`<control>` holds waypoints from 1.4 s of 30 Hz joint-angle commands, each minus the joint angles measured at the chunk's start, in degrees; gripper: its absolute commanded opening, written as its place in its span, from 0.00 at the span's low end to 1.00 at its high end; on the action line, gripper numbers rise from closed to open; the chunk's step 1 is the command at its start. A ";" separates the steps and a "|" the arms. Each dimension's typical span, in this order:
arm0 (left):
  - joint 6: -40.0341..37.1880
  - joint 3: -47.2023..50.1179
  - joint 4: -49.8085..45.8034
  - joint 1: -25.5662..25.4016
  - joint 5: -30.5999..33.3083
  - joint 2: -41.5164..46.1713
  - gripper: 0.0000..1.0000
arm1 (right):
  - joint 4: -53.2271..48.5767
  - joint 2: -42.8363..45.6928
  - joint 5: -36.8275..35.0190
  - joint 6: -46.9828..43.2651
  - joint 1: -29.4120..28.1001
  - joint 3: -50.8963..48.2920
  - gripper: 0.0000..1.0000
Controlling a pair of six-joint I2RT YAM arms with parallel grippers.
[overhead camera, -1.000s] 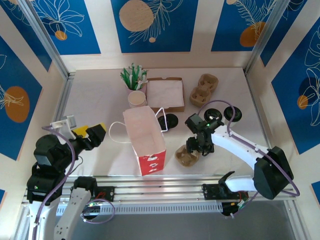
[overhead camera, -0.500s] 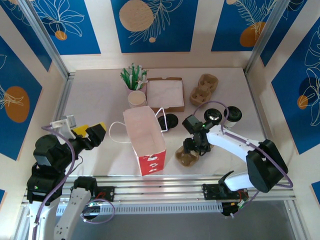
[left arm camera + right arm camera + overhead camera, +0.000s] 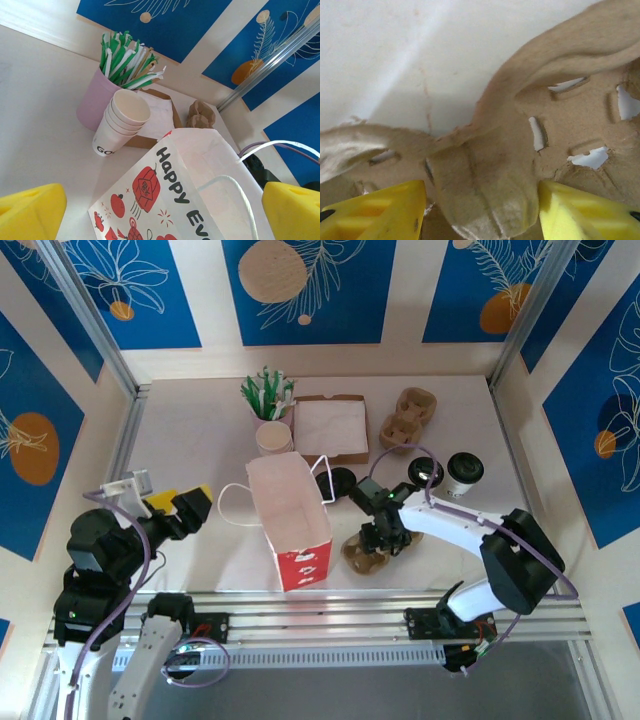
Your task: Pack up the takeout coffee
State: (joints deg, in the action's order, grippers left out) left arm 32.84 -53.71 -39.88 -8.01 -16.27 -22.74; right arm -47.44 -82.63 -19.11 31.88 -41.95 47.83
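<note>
Nearest, the left gripper [image 3: 192, 502] hangs with jaws spread wide and empty, facing the red-and-white paper bag [image 3: 288, 522]. The right gripper [image 3: 482, 205] covers part of the cardboard cup carrier [image 3: 358, 555], its fingers straddling the centre ridge; whether they pinch it cannot be told. Beyond, the takeout coffee [image 3: 463, 474] sits on the table [image 3: 200, 430], apart from both grippers.

1. Red-and-white paper bag [image 3: 290, 515], upright mid-table, mouth open, "Happy" printed on its side.
2. Stack of lidless white cups [image 3: 274, 437], just behind the bag.
3. Pink cup of green-and-white straws [image 3: 93, 102], behind that stack, further from the bag.
4. Shallow brown box [image 3: 331, 428], white sheet inside, behind the bag to the right.
5. Brown moulded carrier [image 3: 408, 418], far right of the bag, well apart.
6. Second carrier [image 3: 352, 558], near the bag's front right.
</note>
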 commanded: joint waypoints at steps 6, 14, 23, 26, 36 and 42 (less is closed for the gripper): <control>-0.19 -0.25 1.29 -0.47 -1.13 -0.47 1.00 | -3.01 1.21 -0.29 2.87 -0.24 0.00 0.53; -0.32 -0.46 0.63 -0.51 -0.96 -0.20 1.00 | -2.04 4.36 -0.69 3.19 -0.18 -0.71 0.45; -0.66 -0.56 0.33 -0.51 -1.30 -0.26 1.00 | -6.57 12.06 -4.05 2.59 1.17 1.94 0.42; -0.89 -0.86 0.37 -0.51 -1.44 -0.71 1.00 | -8.79 17.74 -4.51 1.93 1.43 4.68 0.41; -0.36 -2.07 0.72 -0.50 -3.56 -2.39 1.00 | -14.95 29.05 -10.43 -5.03 0.45 21.68 0.40; 2.70 -2.62 1.62 -0.51 -7.21 -2.75 1.00 | -10.54 31.50 -12.93 -12.43 -3.21 29.15 0.40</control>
State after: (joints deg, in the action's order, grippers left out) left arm 33.67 -54.48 -39.83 -8.01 -20.23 -25.34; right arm -59.40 -51.44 -29.08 24.73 -43.68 74.26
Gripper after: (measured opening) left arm 0.999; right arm 0.400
